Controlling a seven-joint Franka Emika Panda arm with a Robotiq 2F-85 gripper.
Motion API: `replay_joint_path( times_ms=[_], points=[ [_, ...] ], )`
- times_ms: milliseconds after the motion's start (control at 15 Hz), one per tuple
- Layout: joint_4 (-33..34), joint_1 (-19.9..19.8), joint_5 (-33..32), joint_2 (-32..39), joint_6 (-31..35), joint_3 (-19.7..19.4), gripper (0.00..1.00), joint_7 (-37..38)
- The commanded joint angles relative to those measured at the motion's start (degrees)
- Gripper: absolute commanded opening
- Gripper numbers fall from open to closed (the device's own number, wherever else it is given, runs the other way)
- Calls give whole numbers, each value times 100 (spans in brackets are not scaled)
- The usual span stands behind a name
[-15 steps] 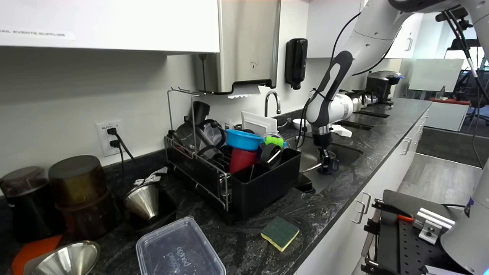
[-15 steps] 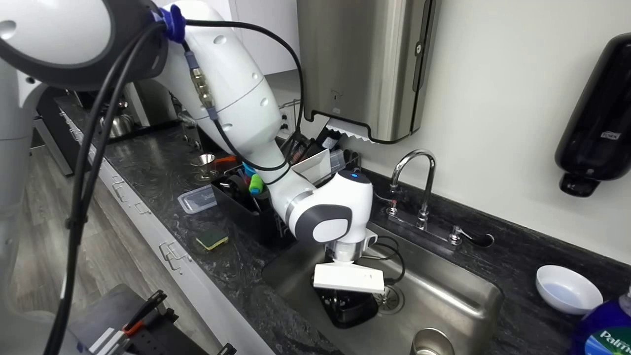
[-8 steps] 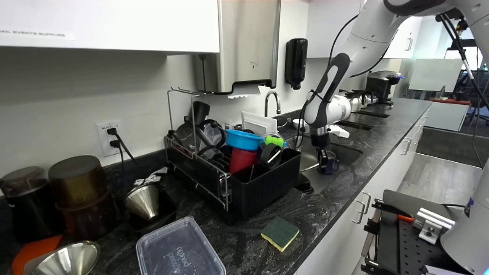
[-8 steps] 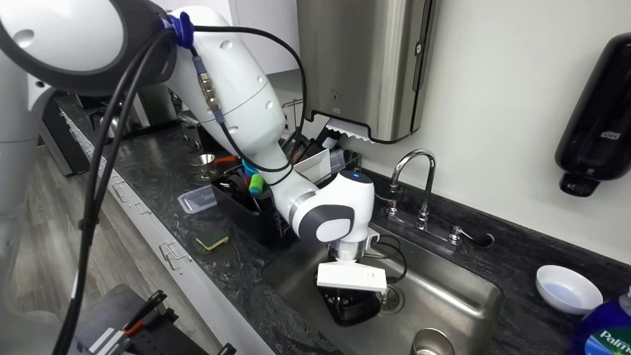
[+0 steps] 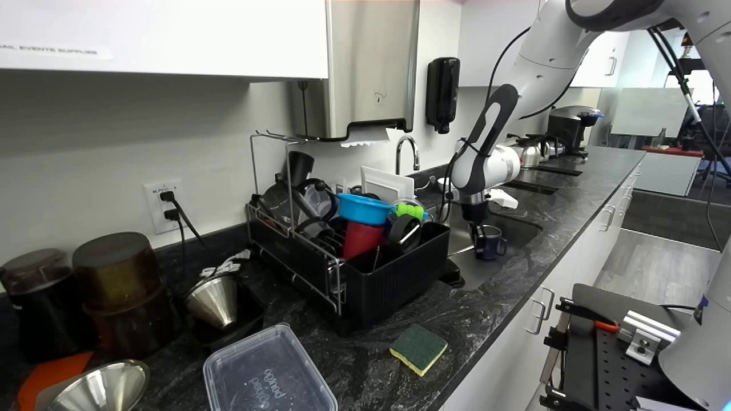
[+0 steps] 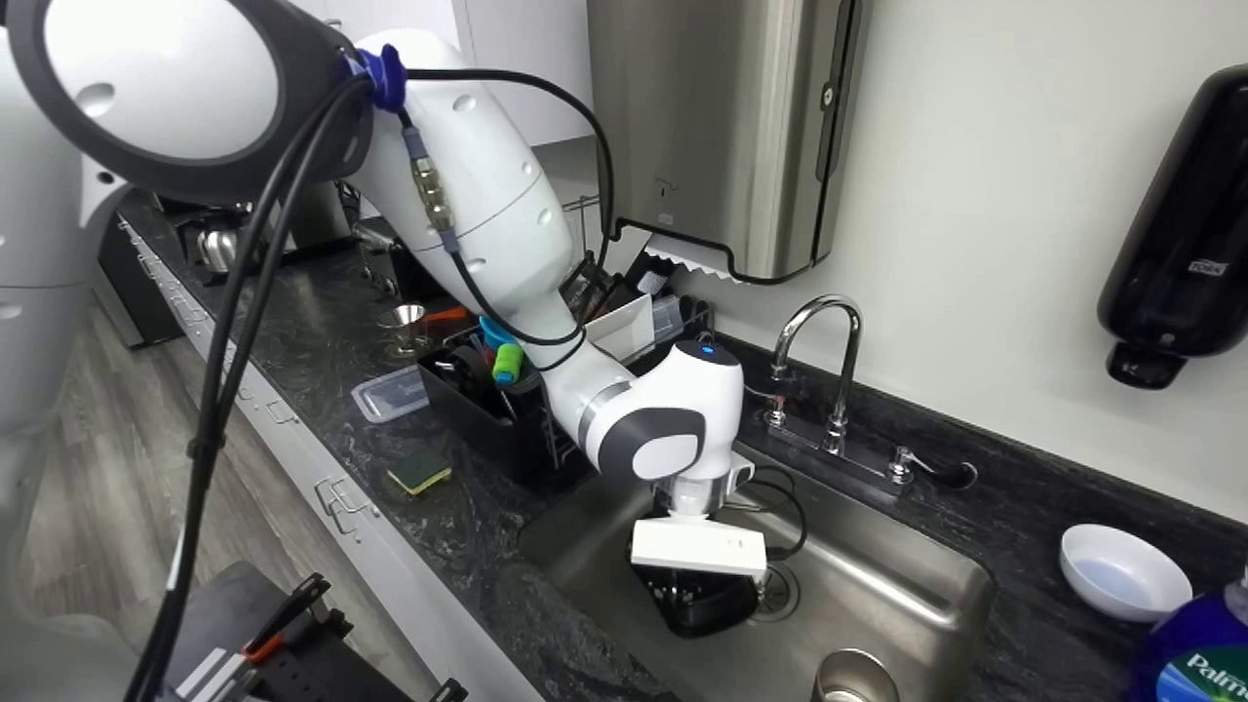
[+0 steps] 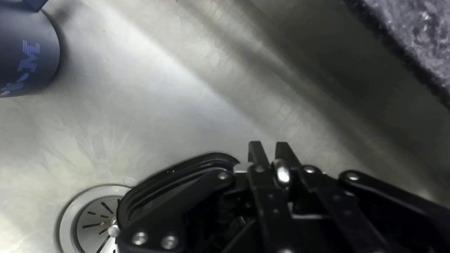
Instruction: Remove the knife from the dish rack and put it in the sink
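Gripper [image 7: 269, 147] shifted toward back edge of tabletop [image 5: 468, 319], opening slightly around likely knife [image 7: 282, 172]; we judge removal done, release into sink [image 7: 168, 109] left.

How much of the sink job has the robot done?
Looks done: the trip. The gripper is over the sink, beyond the dish rack in an exterior view. In hand: its fingers seem to pinch a shiny piece; I can't tell whether that's the knife. Left: probably letting go, since the fingers aren't open yet.
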Motion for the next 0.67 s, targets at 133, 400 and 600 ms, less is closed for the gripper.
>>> replay_joint_path(
  times_ms=[133, 400, 600],
  points=[
    [144, -122, -170, 163, 69, 120, 59, 319],
    [135, -118, -211, 140, 47, 126, 87, 440],
    [105, -21, -325, 72, 75, 41, 100, 656]
  ],
)
